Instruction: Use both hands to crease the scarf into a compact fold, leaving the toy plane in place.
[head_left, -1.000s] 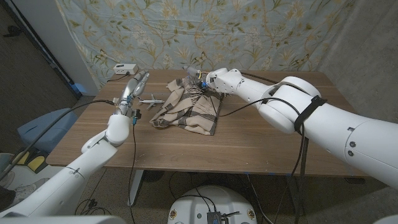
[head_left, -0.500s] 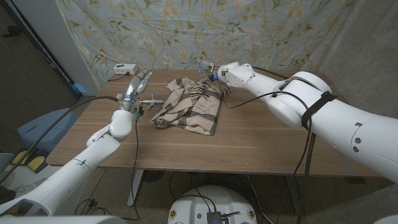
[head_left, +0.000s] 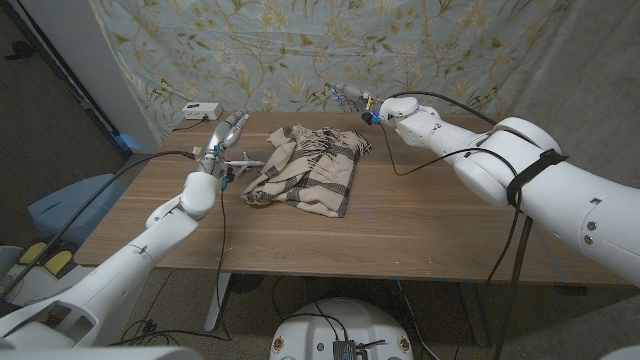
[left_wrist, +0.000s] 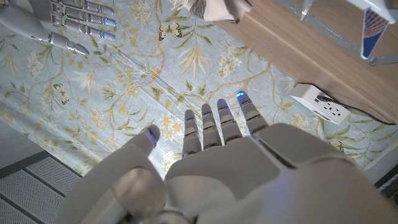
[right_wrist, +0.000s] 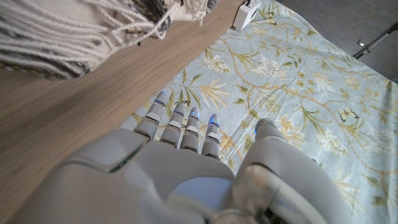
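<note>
Scarf (head_left: 308, 172): lying mid-tabletop (head_left: 420, 230) in a loose, lumpy bundle; soft woven plaid, tan with dark stripes, yarn fringe at the far edge; not yet compact.
Toy plane (head_left: 241, 163): just beside the scarf's left edge, small, white, hard-looking; probably best left untouched.
Left hand (head_left: 224, 135): raised above the plane, fingers (left_wrist: 211, 124) straight and slightly apart, holding nothing.
Right hand (head_left: 350, 96): lifted off beyond the far edge, fingers (right_wrist: 180, 124) extended, empty; moving away from the scarf.
Backdrop (head_left: 300, 50): floral cloth.

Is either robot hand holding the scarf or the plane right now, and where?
Nothing is held. The right robot hand is open above the table's far edge, clear of the scarf. The left robot hand is open beside the toy plane.
</note>
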